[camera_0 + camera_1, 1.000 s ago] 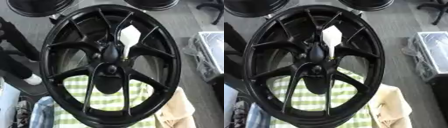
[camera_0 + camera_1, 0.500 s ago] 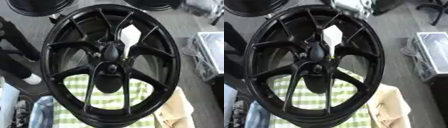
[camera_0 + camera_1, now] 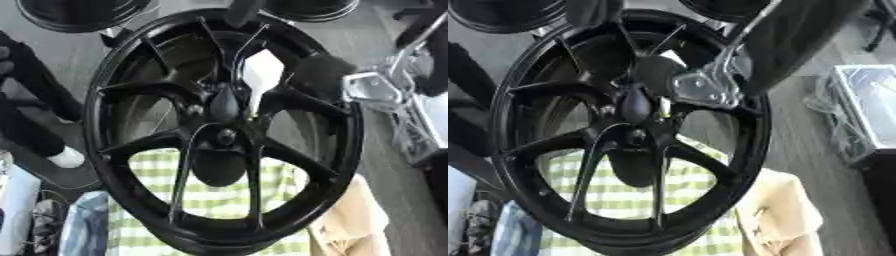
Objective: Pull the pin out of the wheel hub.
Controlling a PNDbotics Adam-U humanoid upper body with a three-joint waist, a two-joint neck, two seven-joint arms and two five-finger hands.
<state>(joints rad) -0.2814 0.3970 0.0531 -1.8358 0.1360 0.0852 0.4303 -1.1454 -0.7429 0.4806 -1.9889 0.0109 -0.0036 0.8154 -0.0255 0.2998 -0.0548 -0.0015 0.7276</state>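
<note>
We are viewing a black wheel lying flat over a green-checked cloth. A white pin is sitting between the spokes just above the hub. Our right hand is reaching in from the upper right, arriving beside the hub; its fingers are spread wide. Our left hand is showing in neither view.
</note>
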